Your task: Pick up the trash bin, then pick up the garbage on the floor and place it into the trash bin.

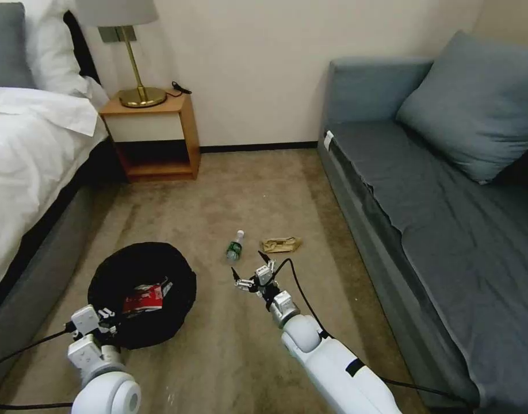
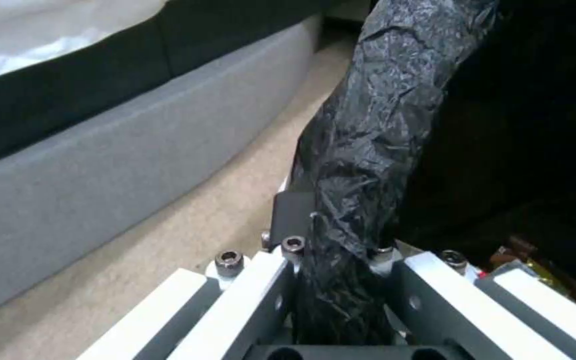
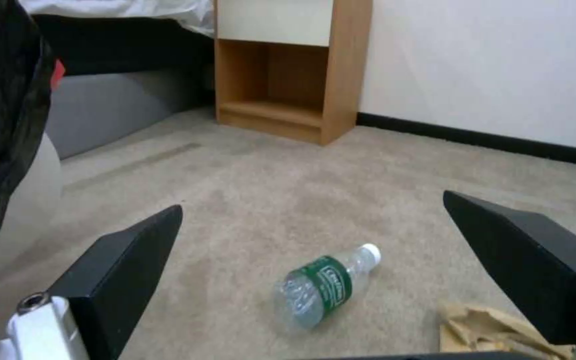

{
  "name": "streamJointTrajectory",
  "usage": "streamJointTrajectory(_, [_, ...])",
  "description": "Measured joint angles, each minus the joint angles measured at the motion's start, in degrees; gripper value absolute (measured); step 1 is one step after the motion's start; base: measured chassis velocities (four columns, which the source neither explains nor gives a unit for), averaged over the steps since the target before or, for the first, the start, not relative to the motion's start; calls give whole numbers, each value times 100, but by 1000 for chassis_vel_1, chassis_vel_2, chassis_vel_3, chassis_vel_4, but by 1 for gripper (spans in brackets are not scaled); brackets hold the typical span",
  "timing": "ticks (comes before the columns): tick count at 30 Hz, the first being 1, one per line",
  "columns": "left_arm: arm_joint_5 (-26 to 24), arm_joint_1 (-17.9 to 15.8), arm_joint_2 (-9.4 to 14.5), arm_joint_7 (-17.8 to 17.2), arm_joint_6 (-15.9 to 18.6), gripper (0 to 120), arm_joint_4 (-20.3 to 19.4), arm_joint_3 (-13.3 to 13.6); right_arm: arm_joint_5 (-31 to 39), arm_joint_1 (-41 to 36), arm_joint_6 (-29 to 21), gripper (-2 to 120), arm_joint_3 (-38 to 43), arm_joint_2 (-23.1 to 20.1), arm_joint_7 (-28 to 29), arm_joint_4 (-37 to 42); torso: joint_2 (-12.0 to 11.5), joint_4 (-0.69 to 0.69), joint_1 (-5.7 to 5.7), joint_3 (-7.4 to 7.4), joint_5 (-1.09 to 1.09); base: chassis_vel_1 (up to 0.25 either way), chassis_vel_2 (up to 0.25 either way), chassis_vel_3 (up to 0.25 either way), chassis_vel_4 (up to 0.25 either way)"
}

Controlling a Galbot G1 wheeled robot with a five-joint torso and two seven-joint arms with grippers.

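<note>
The trash bin, round with a black bag liner, sits low at my left; its white base also shows in the right wrist view. My left gripper is shut on the bin's near rim, the black liner pinched between its fingers. A red-and-white wrapper lies inside the bin. On the carpet lie a clear green-labelled bottle and a tan paper bag. My right gripper hovers open just short of the bottle, with nothing between its fingers.
A bed runs along the left and a grey sofa along the right. A wooden nightstand with a brass lamp stands against the far wall. Open carpet lies between bed and sofa.
</note>
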Motion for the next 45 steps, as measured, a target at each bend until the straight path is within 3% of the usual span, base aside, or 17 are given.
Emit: streamJointTrajectory(45, [22,-5,1,6,-72,1,108,7,-34,-25,57,100,23,89,-10,-179,0,1,-1,0,1,-126,124,124,-121])
